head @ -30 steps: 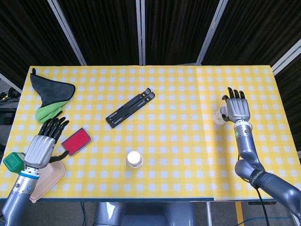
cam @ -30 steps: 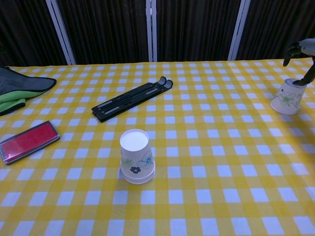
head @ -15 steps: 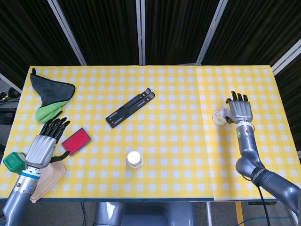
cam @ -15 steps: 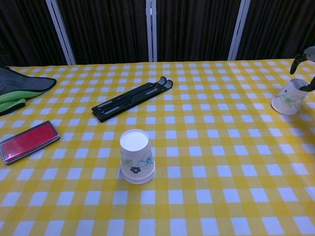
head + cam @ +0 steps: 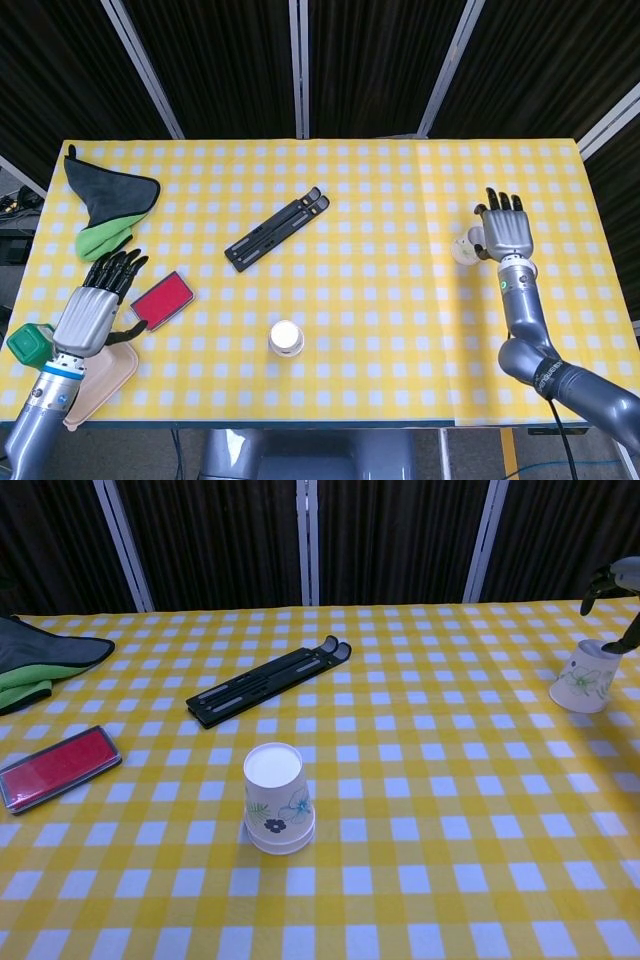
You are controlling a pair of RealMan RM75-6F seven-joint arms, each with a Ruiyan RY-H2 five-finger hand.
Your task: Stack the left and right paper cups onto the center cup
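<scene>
**Right cup upside down at the right hand's thumb**

The right hand (image 5: 505, 232) has fingers (image 5: 500, 200) spread wide, thumb by the base of an upside-down paper cup (image 5: 584, 677). The center cup (image 5: 275, 798) stands upside down mid-worktop (image 5: 400, 330), well apart. The left hand (image 5: 90, 310) hovers, fingers extended, holding nothing, beside a red case (image 5: 162, 299).

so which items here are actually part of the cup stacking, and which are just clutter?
Job:
center stack of upside-down cups
right paper cup, upside down, at the right hand

Clutter:
black folding stand
red case
dark and green cloths
green block
beige tray, by the idle left hand
</scene>
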